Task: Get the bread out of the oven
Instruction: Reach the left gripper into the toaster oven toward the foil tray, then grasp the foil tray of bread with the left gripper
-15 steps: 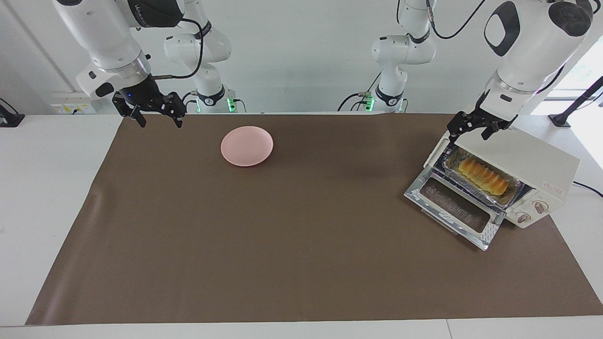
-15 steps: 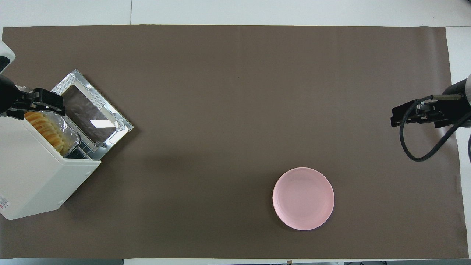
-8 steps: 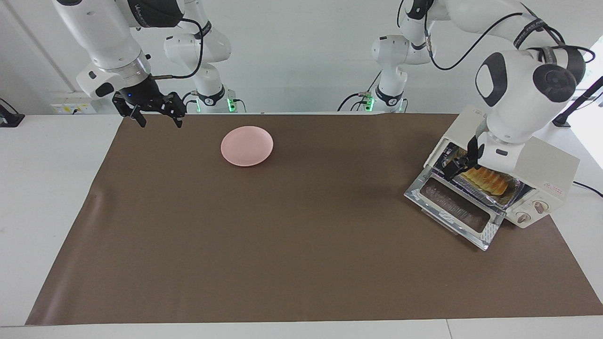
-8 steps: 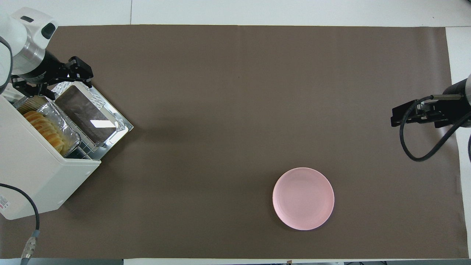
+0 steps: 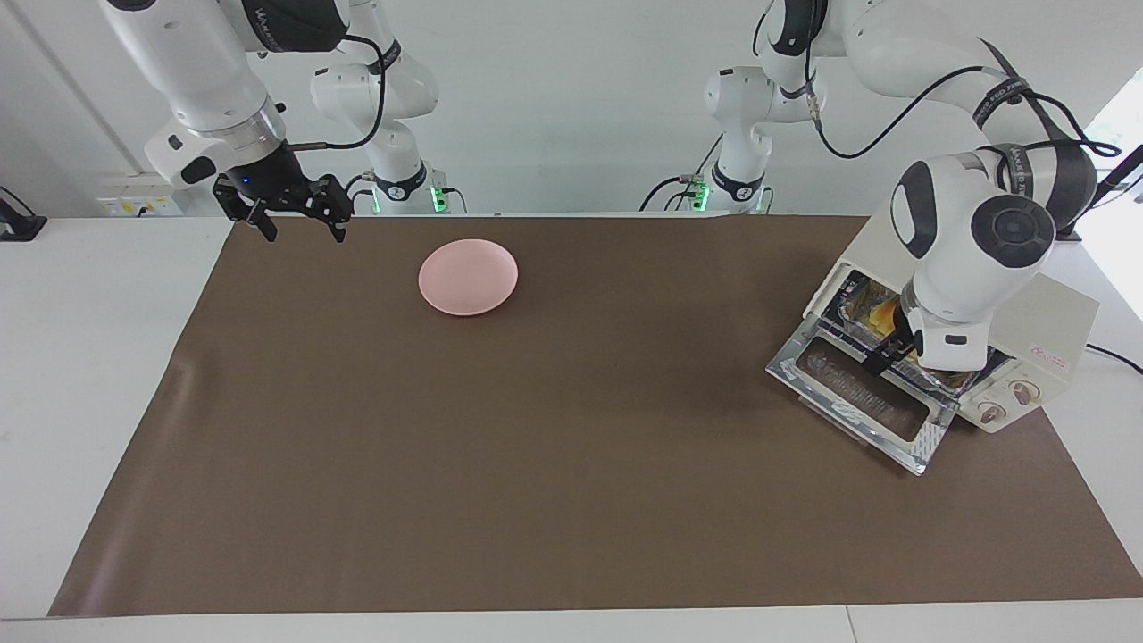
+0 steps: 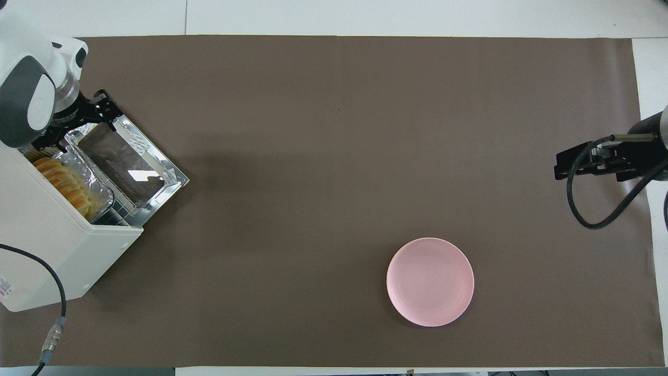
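The cream-white oven (image 5: 1045, 308) stands at the left arm's end of the table, its glass door (image 5: 857, 402) folded down open. The golden bread (image 6: 62, 180) lies in a foil tray (image 6: 99, 190) on the rack inside. In the facing view my left arm hides most of the bread (image 5: 880, 313). My left gripper (image 5: 893, 350) is open and empty. It hangs low at the oven's mouth, over the tray's front rim and the door's hinge edge, and also shows in the overhead view (image 6: 78, 124). I cannot tell whether it touches the bread. My right gripper (image 5: 299, 221) waits open.
A round pink plate (image 5: 468, 276) lies on the brown mat, nearer to the robots, toward the right arm's end (image 6: 430, 282). The right gripper (image 6: 558, 169) hangs over the mat's edge at that end. The oven (image 6: 47, 245) sits angled on the mat's corner.
My left gripper has come down from above the oven's top to the open mouth, over the tray's front rim. The right arm, the plate and the bread have not moved.
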`<action>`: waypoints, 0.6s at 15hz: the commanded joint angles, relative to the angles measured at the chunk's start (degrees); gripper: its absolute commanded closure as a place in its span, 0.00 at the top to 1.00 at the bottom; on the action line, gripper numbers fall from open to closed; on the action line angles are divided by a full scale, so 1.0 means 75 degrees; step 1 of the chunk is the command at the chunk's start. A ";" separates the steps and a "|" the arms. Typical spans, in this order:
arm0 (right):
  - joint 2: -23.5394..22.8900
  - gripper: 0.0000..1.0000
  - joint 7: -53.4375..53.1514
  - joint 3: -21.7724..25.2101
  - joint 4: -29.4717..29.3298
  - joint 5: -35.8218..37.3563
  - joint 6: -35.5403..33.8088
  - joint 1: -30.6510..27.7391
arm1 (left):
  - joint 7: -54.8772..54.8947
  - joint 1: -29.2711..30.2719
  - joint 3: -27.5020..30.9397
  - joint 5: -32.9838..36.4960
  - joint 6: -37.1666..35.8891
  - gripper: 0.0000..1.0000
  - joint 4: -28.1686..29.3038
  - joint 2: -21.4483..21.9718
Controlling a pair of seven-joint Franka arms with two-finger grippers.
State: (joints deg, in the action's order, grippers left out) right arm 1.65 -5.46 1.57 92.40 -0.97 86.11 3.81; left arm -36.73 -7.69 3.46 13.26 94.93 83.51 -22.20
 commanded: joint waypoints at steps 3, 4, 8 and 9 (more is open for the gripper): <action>0.0120 1.00 -0.0069 -0.0104 0.0114 0.0118 -0.0067 -0.0110 | -0.0481 0.0087 0.0019 0.0306 0.0865 1.00 0.1357 0.0546; 0.0120 1.00 -0.0069 -0.0104 0.0114 0.0118 -0.0067 -0.0110 | -0.0516 0.0111 0.0019 0.0341 0.0877 1.00 0.1450 0.0569; 0.0120 1.00 -0.0069 -0.0104 0.0114 0.0118 -0.0067 -0.0110 | -0.0715 0.0158 0.0042 0.0481 0.1052 1.00 0.1766 0.0616; 0.0120 1.00 -0.0058 -0.0104 0.0103 0.0118 -0.0067 -0.0110 | -0.0843 0.0158 0.0019 0.0621 0.1146 1.00 0.1802 0.0616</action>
State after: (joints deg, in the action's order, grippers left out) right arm 1.65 -5.46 1.57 92.40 -0.97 86.11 3.81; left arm -40.62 -6.60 3.96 15.13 100.80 93.09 -19.88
